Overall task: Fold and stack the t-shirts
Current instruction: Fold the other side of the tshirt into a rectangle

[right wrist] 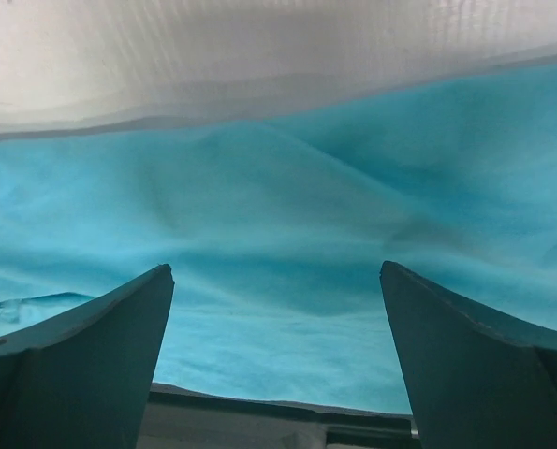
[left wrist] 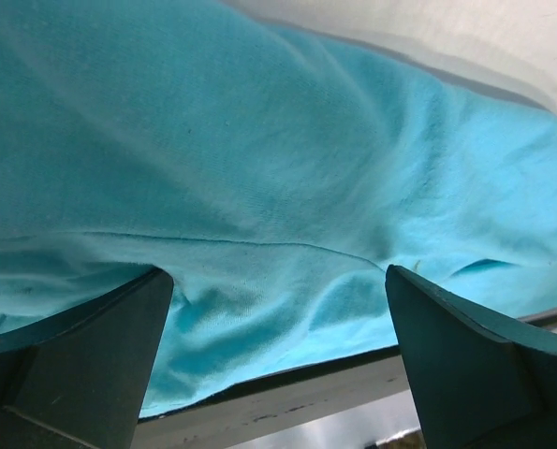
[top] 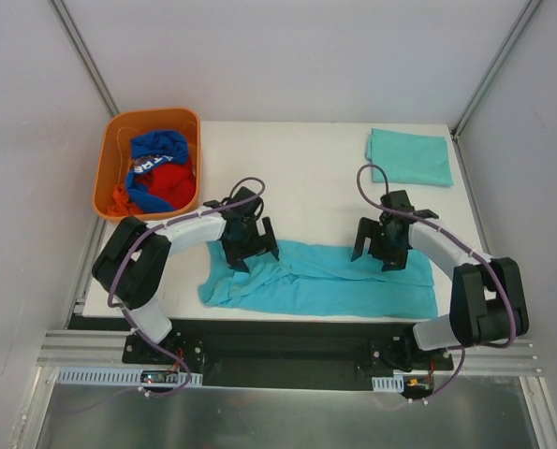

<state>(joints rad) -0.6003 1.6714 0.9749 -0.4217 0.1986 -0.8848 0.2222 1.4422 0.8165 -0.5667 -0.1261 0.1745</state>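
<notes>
A teal t-shirt (top: 325,279) lies as a long band along the near edge of the white table, rumpled at its left end. A second teal t-shirt (top: 411,157) lies folded at the far right corner. My left gripper (top: 251,245) is open over the band's left end; the left wrist view shows wrinkled teal cloth (left wrist: 259,187) between its spread fingers. My right gripper (top: 382,245) is open over the band's right part; the right wrist view shows smooth teal cloth (right wrist: 278,262) between its fingers. Neither holds anything.
An orange basket (top: 109,154) at the far left holds a royal-blue garment with white lettering (top: 156,150) and red (top: 170,182) and orange garments. The table's near edge (left wrist: 287,398) and a black rail (top: 287,341) run just below the shirt.
</notes>
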